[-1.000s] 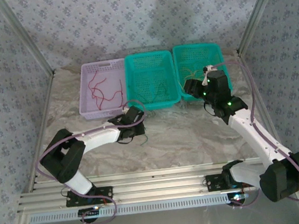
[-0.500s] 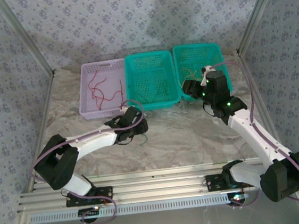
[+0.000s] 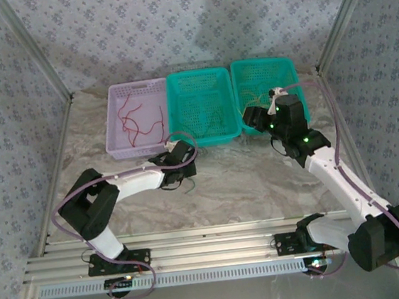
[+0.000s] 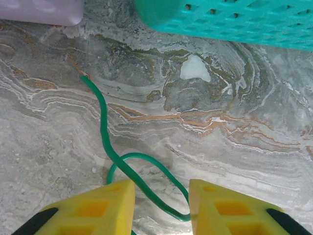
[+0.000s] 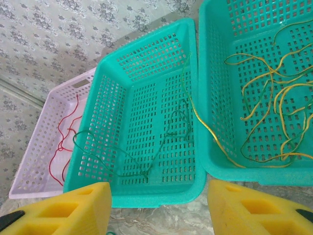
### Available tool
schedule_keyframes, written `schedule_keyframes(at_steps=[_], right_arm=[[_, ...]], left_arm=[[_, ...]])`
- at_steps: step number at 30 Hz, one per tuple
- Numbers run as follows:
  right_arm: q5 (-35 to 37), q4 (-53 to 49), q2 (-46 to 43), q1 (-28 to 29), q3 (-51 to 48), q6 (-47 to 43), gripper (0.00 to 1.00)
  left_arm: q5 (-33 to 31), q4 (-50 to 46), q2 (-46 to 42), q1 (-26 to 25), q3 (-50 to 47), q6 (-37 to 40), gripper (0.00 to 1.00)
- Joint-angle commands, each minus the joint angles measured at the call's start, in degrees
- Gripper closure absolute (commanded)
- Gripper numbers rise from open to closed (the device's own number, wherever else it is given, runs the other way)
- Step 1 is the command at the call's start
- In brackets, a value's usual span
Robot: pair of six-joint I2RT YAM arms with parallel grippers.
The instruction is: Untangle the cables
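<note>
The left gripper [image 4: 160, 196] is low over the marble table [image 4: 230, 142], and its yellow fingers [image 4: 105, 203] stand moderately apart without pressing on anything. A green cable [image 4: 104, 132] lies flat on the table: its loop is between the two fingers, close to the right finger, and its free end runs away ahead of the left finger. Further ahead of this gripper are the corner of the lilac basket [image 4: 44, 11] and the wall of the middle teal basket [image 4: 234, 22]. The right gripper [image 5: 159, 196] hangs higher, with its jaws wide and nothing between them. Directly ahead of it and below is the middle teal basket, with a thin green cable [image 5: 146, 172] inside. Ahead to its right, the other teal basket [image 5: 210, 98] holds the yellow cables [image 5: 281, 90]. Ahead to its left, the lilac basket keeps the red cables [image 5: 61, 142].
</note>
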Motion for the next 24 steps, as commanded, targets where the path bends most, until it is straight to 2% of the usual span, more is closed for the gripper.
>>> schedule_keyframes(at_steps=[1,7,15,24], right_arm=[[-0.73,0.92,-1.28,0.52,0.98,-1.31,0.44],[-0.97,0.91,-1.54,0.68,0.84,-1.18,0.44],[-1.59,0.76,-2.07,0.75,0.94,-1.64,0.44],[-1.66,1.38,-2.07,0.99,-1.83,-1.82,0.41]], left_arm=[[-1.4,0.51,-0.65,-0.37,0.9,-0.15,0.72],[-1.58,-0.1,-1.43,-0.39,-0.06,0.01,0.8],[-1.99,-2.29,-6.27,-0.87,-2.87,-0.87,0.99],[-4.0,-11.71,-18.6,-3.97,-5.3,-2.76,1.0]])
